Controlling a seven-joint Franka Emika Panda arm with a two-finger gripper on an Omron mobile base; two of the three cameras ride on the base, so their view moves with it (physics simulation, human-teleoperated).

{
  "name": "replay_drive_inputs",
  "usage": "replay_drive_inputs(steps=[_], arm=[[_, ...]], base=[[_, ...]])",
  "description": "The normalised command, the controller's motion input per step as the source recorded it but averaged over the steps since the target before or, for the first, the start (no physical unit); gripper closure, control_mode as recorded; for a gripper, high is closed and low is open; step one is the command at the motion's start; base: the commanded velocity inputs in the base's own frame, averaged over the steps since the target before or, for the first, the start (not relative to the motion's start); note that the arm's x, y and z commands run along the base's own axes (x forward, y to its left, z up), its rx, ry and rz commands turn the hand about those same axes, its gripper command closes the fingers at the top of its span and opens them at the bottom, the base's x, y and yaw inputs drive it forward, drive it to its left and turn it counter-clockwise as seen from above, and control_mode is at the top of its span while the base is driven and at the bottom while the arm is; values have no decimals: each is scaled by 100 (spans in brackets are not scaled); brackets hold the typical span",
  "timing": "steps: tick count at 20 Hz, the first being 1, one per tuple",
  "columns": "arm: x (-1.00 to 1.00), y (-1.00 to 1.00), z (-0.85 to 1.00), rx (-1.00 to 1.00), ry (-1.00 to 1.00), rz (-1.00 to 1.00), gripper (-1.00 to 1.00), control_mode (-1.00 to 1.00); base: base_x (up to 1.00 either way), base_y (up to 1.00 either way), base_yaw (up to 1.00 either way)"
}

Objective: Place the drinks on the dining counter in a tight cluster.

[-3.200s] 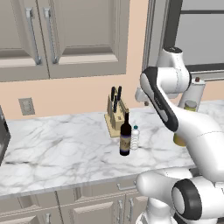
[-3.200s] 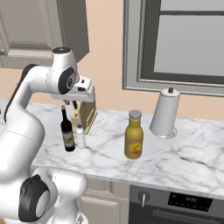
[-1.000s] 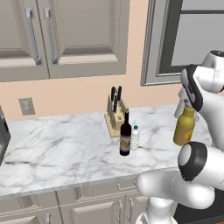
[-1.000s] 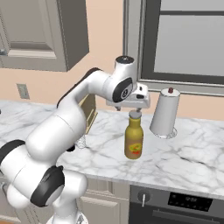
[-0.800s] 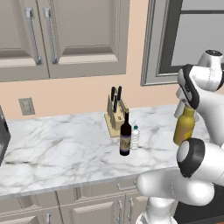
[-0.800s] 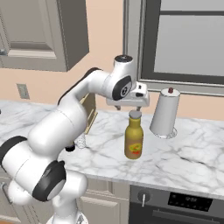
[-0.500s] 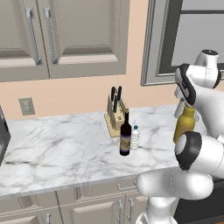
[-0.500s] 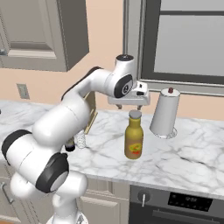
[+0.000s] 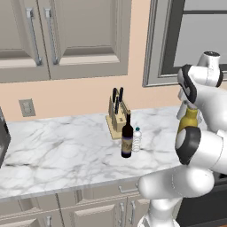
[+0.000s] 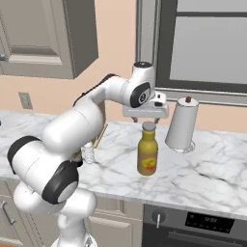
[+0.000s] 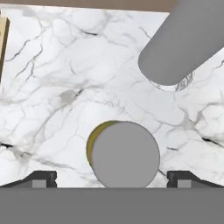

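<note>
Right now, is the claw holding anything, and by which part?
Nothing held. The claw hangs open directly above the cap of the amber bottle, fingertips apart on either side, not touching it.

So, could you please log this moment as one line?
gripper: open | position: above amber bottle cap | bottle: upright on marble counter | held: nothing

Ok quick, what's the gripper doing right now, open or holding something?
Gripper: open, holding nothing, fingers wide on either side of the amber bottle cap, directly above it.
</note>
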Motion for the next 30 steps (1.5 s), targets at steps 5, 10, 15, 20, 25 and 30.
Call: replay_drive_inputs(steps=[5,10,15,20,25,30], arm=[[0,0,-15,0,1,0,-100,-100],[0,0,-30,0,0,0,-100,-100],[0,-2,-26,0,0,0,-100,-100],[0,-11,-23,0,0,-1,-100,-100],[0,-14,0,0,0,-1,-100,-100],[0,-2,3,0,0,0,-100,-100]], base=[[0,0,0],[0,0,0],[0,0,0],[0,0,0],[0,0,0],[0,0,0]])
